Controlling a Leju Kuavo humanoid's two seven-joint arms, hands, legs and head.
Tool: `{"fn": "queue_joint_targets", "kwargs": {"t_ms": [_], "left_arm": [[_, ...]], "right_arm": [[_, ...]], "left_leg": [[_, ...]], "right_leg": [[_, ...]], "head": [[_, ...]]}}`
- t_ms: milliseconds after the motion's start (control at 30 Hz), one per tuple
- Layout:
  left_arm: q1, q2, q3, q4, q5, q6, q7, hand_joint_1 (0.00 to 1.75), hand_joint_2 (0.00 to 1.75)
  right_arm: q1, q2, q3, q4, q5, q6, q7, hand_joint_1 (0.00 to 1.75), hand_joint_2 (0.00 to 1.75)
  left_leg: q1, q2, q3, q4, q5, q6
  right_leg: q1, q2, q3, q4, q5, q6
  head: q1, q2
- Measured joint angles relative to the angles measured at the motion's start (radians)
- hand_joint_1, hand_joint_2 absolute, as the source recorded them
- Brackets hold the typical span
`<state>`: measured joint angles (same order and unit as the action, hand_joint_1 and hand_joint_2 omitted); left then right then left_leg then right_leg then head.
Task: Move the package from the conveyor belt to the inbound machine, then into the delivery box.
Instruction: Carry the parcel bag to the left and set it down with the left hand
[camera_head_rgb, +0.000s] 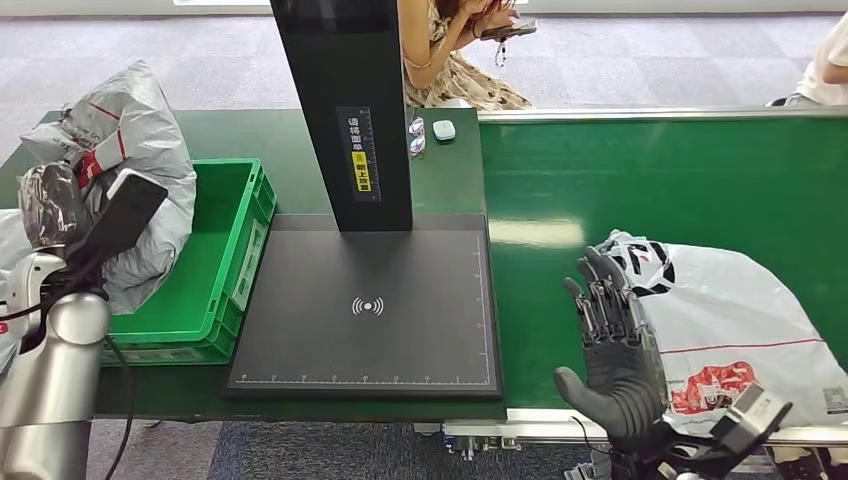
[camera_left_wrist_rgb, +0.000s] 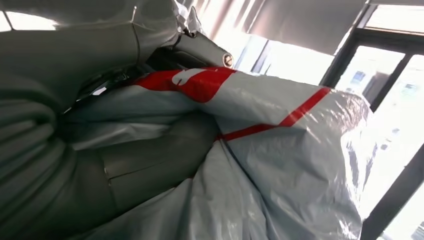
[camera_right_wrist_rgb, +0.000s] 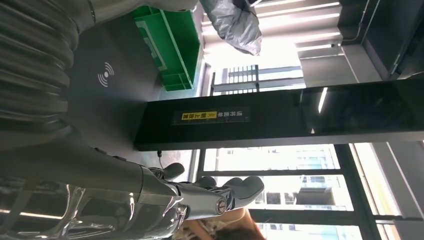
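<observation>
Head view shows a white package (camera_head_rgb: 745, 320) with red lines and a red-and-black print lying on the green conveyor belt (camera_head_rgb: 660, 180) at the near right, its near edge reaching the belt's front rail. The right hand (camera_head_rgb: 610, 350) stands upright just beside the package's left edge, fingers straight and slightly apart, thumb out to the left, holding nothing; whether its back touches the bag cannot be told. In the right wrist view the same fingers (camera_right_wrist_rgb: 240, 187) lie extended and bare. Left of the belt sits the inbound machine (camera_head_rgb: 365, 310), a flat black pad with a wireless mark and a black column rising from its far edge. Left of that is a green delivery box (camera_head_rgb: 235, 240), and over its left side the left hand (camera_head_rgb: 50, 205) grips a second grey-white package (camera_head_rgb: 150, 130) with red stripes, raised above the box's rim. The left wrist view shows the thumb pressed into the crumpled plastic of that bag (camera_left_wrist_rgb: 280, 165). Glasses (camera_head_rgb: 416, 136) and a small white object (camera_head_rgb: 444, 129) lie on the table behind the column. A seated person (camera_head_rgb: 460, 50) holds a phone beyond the table.
</observation>
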<state>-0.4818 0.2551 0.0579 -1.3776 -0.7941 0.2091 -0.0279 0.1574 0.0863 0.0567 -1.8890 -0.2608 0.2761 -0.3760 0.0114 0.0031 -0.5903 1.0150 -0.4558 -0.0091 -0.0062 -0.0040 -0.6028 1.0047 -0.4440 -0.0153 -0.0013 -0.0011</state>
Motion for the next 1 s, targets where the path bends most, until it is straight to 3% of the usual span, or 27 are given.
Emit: {"fn": "queue_joint_targets", "kwargs": {"t_ms": [167,367,600,867,933,1000], "left_arm": [[-0.116,0.009,-0.001,0.152,-0.066,-0.039,0.029,1.75,1.75],[-0.197,0.010,-0.015,0.284,-0.108,-0.058,0.048,1.75,1.75],[-0.215,0.013,-0.031,0.373,-0.115,-0.087,0.056,1.75,1.75],[-0.219,0.050,-0.071,0.472,-0.130,-0.236,0.099,1.75,1.75],[-0.223,0.055,-0.084,0.499,-0.139,-0.259,0.106,1.19,1.75],[-0.229,0.059,-0.098,0.523,-0.149,-0.284,0.111,0.35,1.75]], "right_arm": [[-0.013,0.011,0.000,0.005,0.000,0.005,0.008,0.00,1.75],[-0.022,0.020,-0.001,0.005,0.001,0.011,0.017,0.00,1.75],[-0.021,0.021,-0.002,0.005,0.001,0.021,0.021,0.00,1.75],[-0.018,0.028,-0.013,0.005,0.003,0.028,0.029,0.00,1.75],[-0.019,0.029,-0.017,0.005,0.004,0.031,0.030,0.00,1.75],[-0.019,0.031,-0.019,0.006,0.004,0.035,0.030,0.00,1.75]], "left_leg": [[0.000,0.000,0.000,0.000,0.000,0.000],[0.000,0.000,0.000,0.000,0.000,0.000],[0.000,0.001,0.000,0.000,0.000,0.000],[0.000,0.002,0.000,0.000,0.000,0.000],[0.000,0.002,0.000,0.000,0.000,0.000],[0.000,0.002,0.000,0.000,0.000,0.000]], "right_leg": [[0.000,0.000,0.000,0.000,0.000,0.000],[0.000,0.000,-0.001,0.000,0.000,0.000],[0.000,0.001,-0.001,0.000,0.000,0.000],[0.000,0.002,-0.001,0.000,0.000,0.000],[0.000,0.002,-0.001,0.000,0.000,0.000],[0.000,0.002,-0.001,0.000,0.000,0.000]], "head": [[0.000,0.000],[0.000,0.000],[0.000,0.000],[0.000,0.000],[0.000,0.000],[0.000,0.000]]}}
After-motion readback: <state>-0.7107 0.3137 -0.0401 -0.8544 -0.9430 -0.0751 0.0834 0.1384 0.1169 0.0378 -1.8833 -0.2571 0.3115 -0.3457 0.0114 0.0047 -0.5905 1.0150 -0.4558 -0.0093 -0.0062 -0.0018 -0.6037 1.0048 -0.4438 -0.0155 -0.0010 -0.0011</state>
